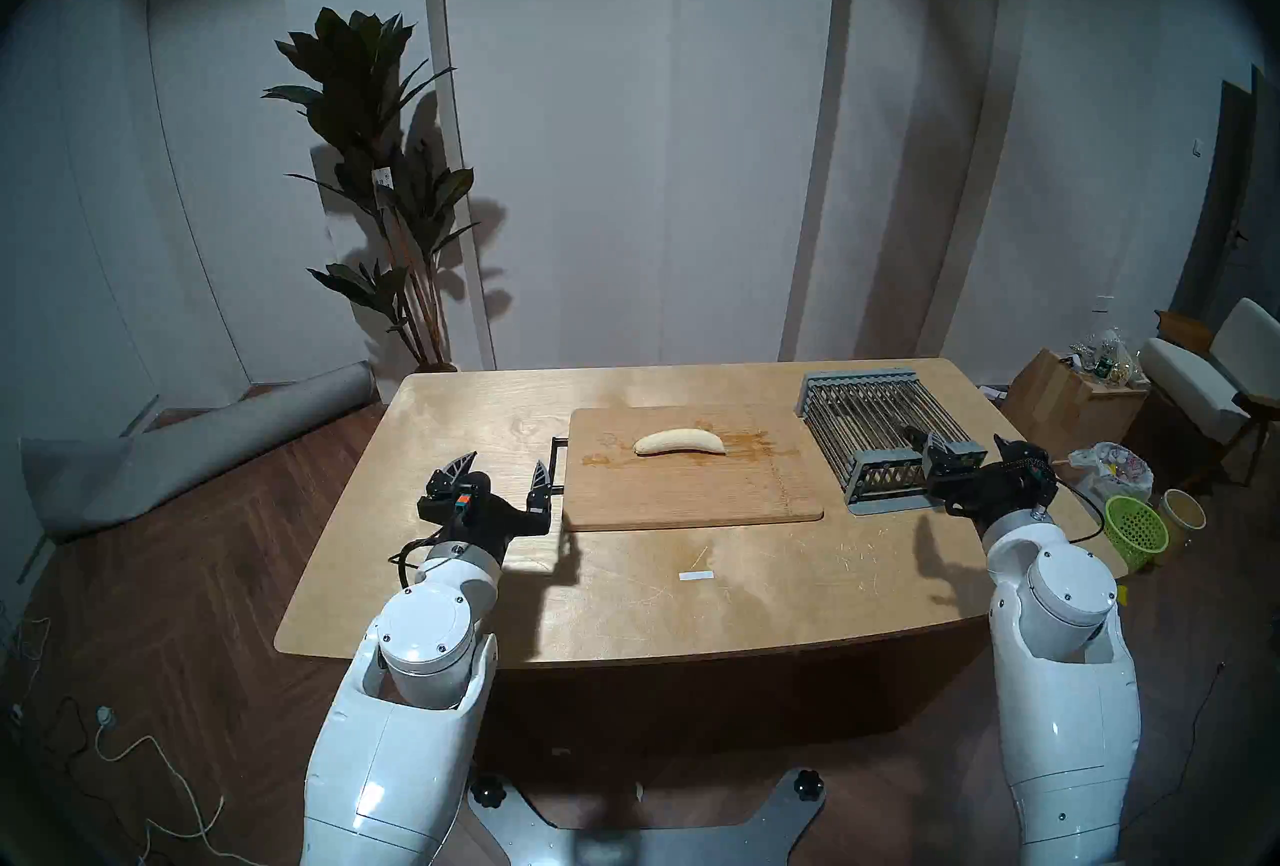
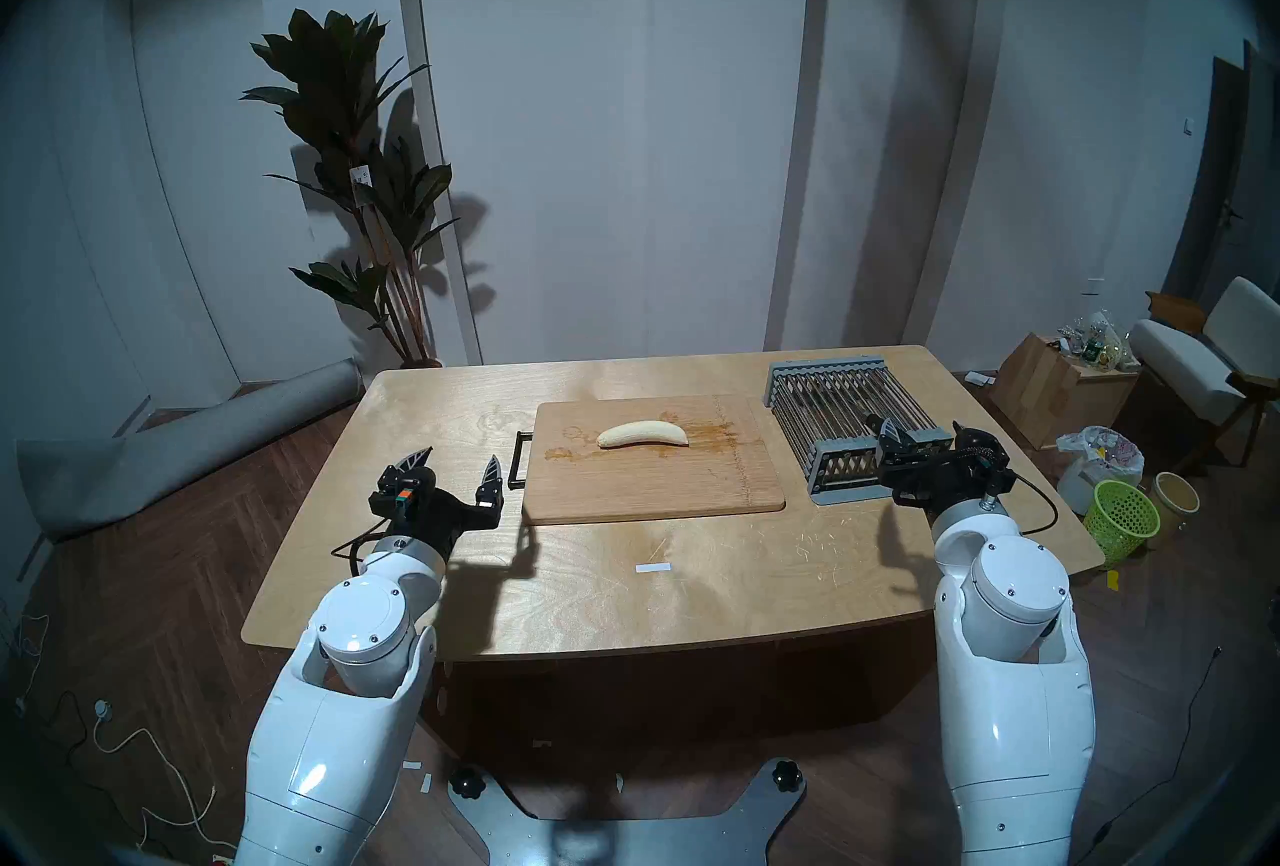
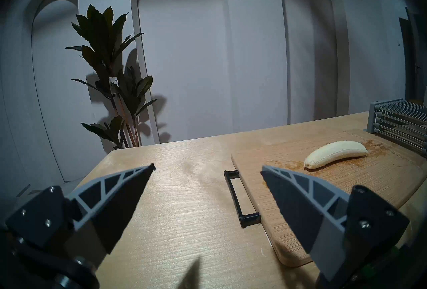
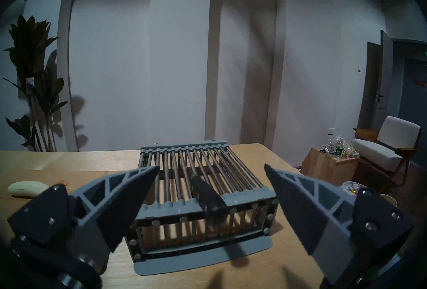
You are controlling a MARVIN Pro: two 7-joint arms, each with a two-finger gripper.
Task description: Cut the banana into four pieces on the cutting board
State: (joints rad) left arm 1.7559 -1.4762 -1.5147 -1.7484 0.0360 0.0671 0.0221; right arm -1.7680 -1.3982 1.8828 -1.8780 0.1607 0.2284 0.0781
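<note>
The step in hand looks like fetching the knife, whose dark handle lies across the bars of the grey rack and pokes over its near edge. The right tool hangs level just short of that edge, its fingers spread wide with nothing between them, and the handle sits roughly on its centre line in the wrist view. To do this well, I would bring the tool straight in along the handle's axis, keep the fingers clear of the rack's frame and bars on either side, and close on the handle well back from the blade, which I cannot make out among the bars. A square grip matters, since a knife held crooked would cut crooked later. The left tool waits over the bench beside the black handle of the board, also wide open and empty; it could steady the fruit or the board once cutting begins. The banana lies whole and peeled on the far half of the board, its length running across the head view, with brownish stains around it. It is well apart from the right tool, off to that tool's left with the rack's edge between, and forward and to the right of the left tool, untouched by either.
</note>
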